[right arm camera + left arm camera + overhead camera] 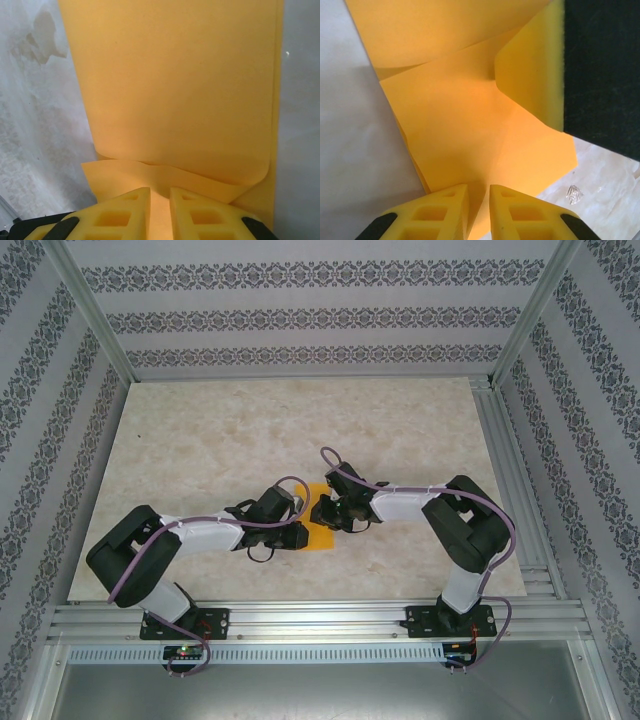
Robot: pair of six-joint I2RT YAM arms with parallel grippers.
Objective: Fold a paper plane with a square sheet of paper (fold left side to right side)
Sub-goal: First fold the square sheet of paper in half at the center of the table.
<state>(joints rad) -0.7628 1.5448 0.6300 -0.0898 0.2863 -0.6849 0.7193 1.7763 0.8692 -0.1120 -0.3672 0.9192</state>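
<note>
The square sheet of paper (pixel 319 531) is orange-yellow and lies at the middle of the table between the two arms. It is bent, with one flap curling up and over the rest (pixel 175 85). My left gripper (pixel 298 517) comes in from the left, and its yellow fingers (pixel 445 210) are slightly open over the sheet (pixel 470 125). From the right, my right gripper (pixel 328 512) has its fingers (pixel 200 212) slightly open over the sheet. The right gripper's yellow finger (pixel 535 65) shows close by in the left wrist view.
The marbled beige table top (pixel 200 440) spreads around the paper. Aluminium rails (pixel 320 620) run along the near edge and the right side. Patterned walls (pixel 300 315) close in the back and both sides. Purple cables loop over both arms.
</note>
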